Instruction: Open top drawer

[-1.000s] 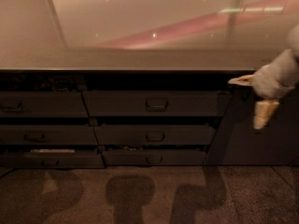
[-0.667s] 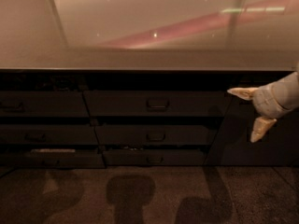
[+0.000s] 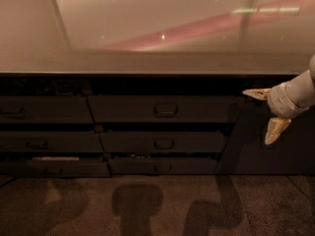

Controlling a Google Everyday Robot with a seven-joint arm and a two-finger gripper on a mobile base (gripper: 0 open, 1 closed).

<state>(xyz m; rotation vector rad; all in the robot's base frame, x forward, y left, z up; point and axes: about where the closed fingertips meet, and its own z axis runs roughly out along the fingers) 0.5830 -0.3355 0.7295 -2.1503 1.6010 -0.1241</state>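
Top drawer (image 3: 165, 109) sits shut just beneath the counter (image 3: 147, 63), in the middle column. Gripper (image 3: 266, 113) hangs well to its right, touching nothing, fingers (image 3: 275, 130) spread open. Bottom-left drawer (image 3: 59, 168) shows a pale strip (image 3: 55, 159) along its top edge.

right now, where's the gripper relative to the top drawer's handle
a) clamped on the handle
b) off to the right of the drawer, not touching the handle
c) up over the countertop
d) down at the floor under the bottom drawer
b: the gripper hangs with its fingers spread in front of the dark panel, to the right of the top drawer, well apart from the centred handle.
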